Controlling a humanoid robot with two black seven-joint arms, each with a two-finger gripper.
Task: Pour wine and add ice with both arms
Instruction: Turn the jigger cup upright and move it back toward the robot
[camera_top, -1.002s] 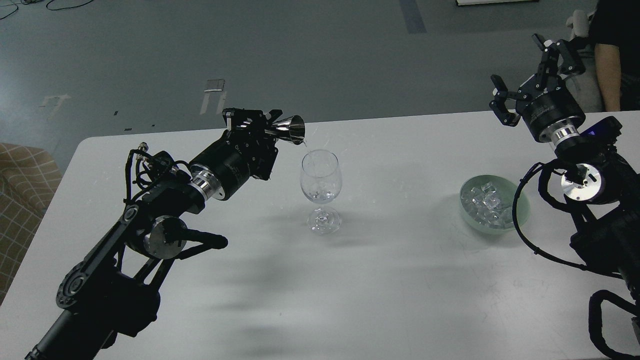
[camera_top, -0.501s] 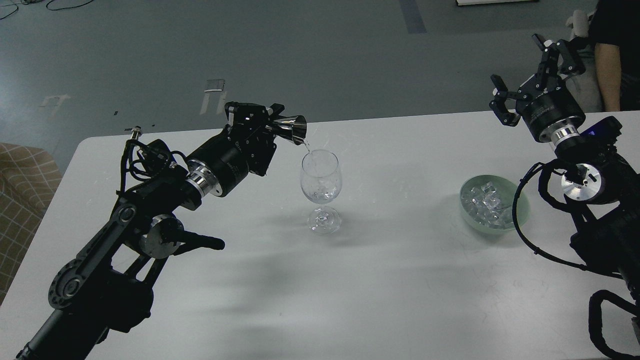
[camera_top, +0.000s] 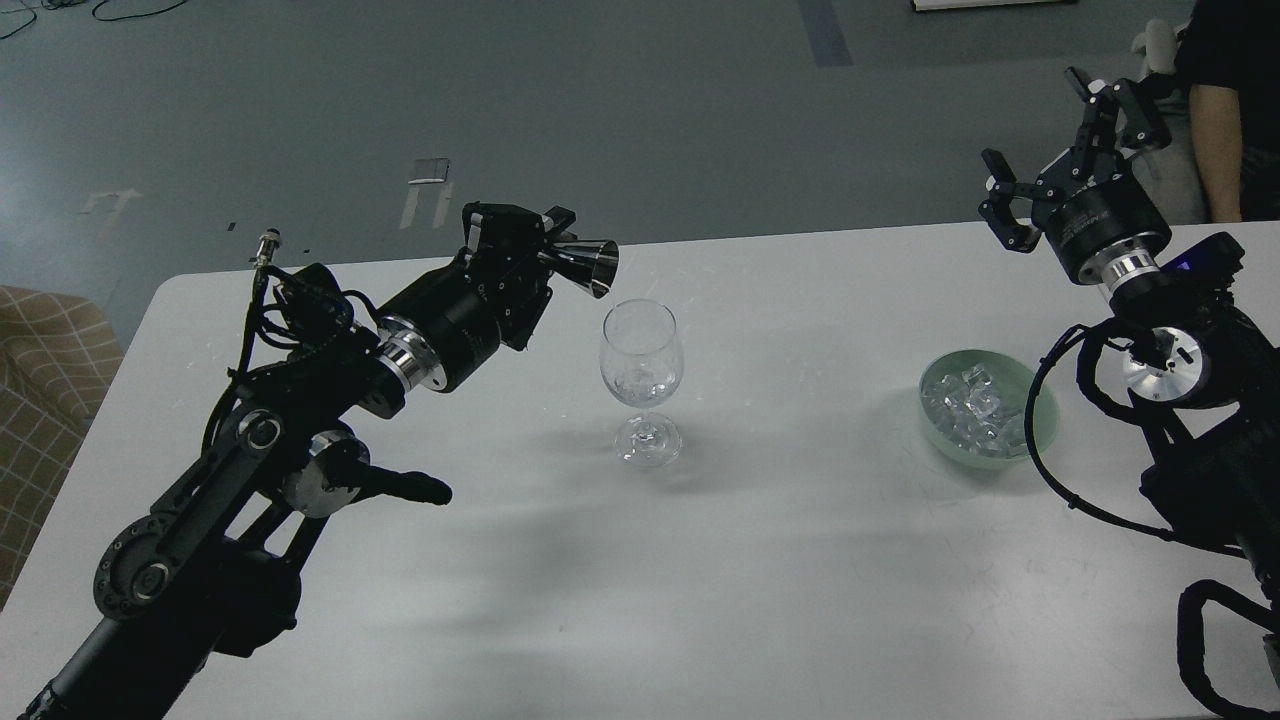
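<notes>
A clear stemmed wine glass (camera_top: 641, 378) stands upright near the middle of the white table (camera_top: 760, 560), with a little clear liquid in it. My left gripper (camera_top: 548, 250) is shut on a silver cone-shaped jigger (camera_top: 588, 267), held on its side just left of and above the glass rim. No stream leaves the jigger. A heap of small clear ice cubes (camera_top: 968, 405) lies in a pale green bowl (camera_top: 1040, 418) on the right. My right gripper (camera_top: 1055, 130) is open and empty, raised above the table's far right edge, behind the bowl.
A person's arm (camera_top: 1215, 140) in dark clothing is at the top right, close behind my right gripper. A checked seat (camera_top: 40, 370) is off the table's left edge. My right arm's cables (camera_top: 1060, 480) loop beside the bowl.
The left gripper has moved the jigger slightly to the right and tipped its mouth further down; the thin stream into the glass has stopped. The right arm has barely moved.
</notes>
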